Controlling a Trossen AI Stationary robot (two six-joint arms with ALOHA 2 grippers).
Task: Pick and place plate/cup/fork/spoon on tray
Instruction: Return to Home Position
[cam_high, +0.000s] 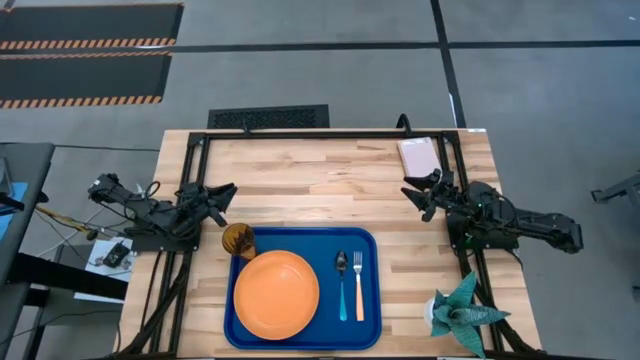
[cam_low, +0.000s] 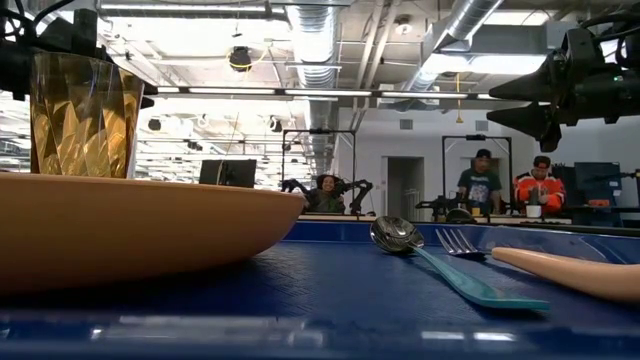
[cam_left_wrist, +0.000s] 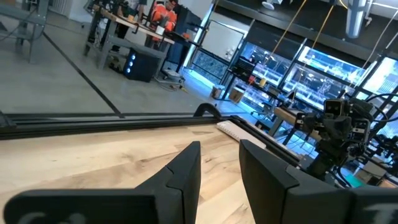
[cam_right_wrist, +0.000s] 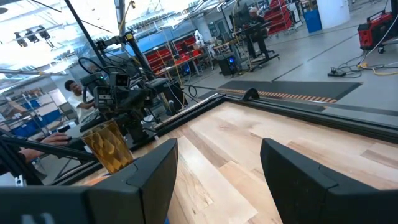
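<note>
High view gives us the tray (cam_high: 370, 245) at the bench's (cam_high: 320, 190) near edge. It carries the plate (cam_high: 276, 293), the cup (cam_high: 238, 240) in its far-left corner, and the spoon (cam_high: 342, 285) just left of the fork (cam_high: 358, 285). Left jaws hang slightly parted and empty near the cup. Right jaws, wider apart and empty, sit beside a pinkish notebook (cam_high: 418, 155). A teal plant (cam_high: 458, 312) stands right of the tray.

Low view: the plate (cam_low: 120, 225) runs off the left edge and hides the base of the cup (cam_low: 80, 115); the fork (cam_low: 560, 268) is cut off at the right.
</note>
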